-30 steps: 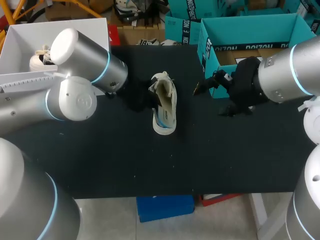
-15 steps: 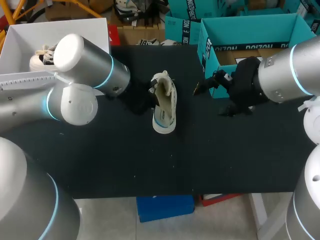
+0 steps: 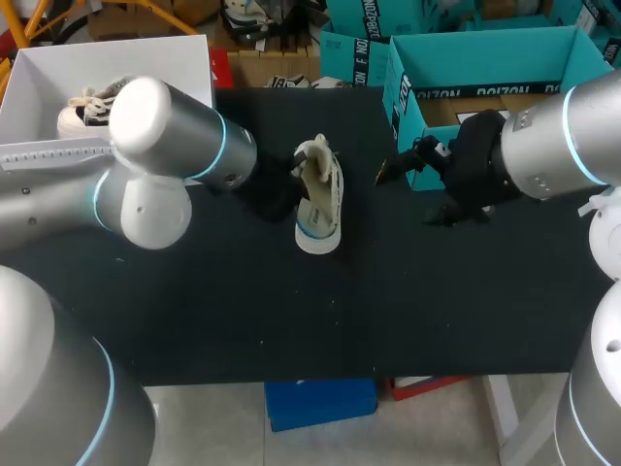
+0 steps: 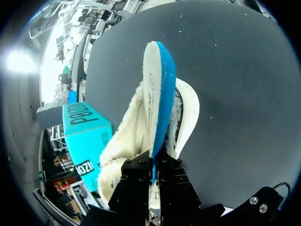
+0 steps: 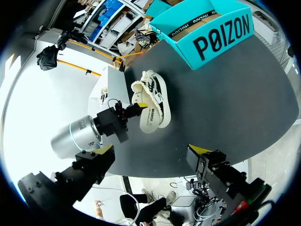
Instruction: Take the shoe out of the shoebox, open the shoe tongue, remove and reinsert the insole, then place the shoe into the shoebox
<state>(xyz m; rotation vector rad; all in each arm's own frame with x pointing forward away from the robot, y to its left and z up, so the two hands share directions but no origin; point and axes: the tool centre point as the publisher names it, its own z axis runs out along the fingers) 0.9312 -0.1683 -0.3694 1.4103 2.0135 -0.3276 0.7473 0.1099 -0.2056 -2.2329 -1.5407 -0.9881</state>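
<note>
Shoe (image 3: 318,209) sits mid-desk (image 3: 291,320), nearer the far edge, well apart from the teal shoebox (image 3: 400,97) at the far right corner. Its long axis runs from far edge to near edge, heel nearward by our reading. The insole (image 4: 157,94), blue beneath and fleecy on top, stands out of the shoe's opening, roughly in line with that axis. Our left pincer (image 4: 153,165) is clamped on the insole's end from the shoe's left-edge side. Our right pincer (image 5: 153,150) hangs with fingers apart beside the shoebox, so we judge the left arm the nearer for the insole work.
</note>
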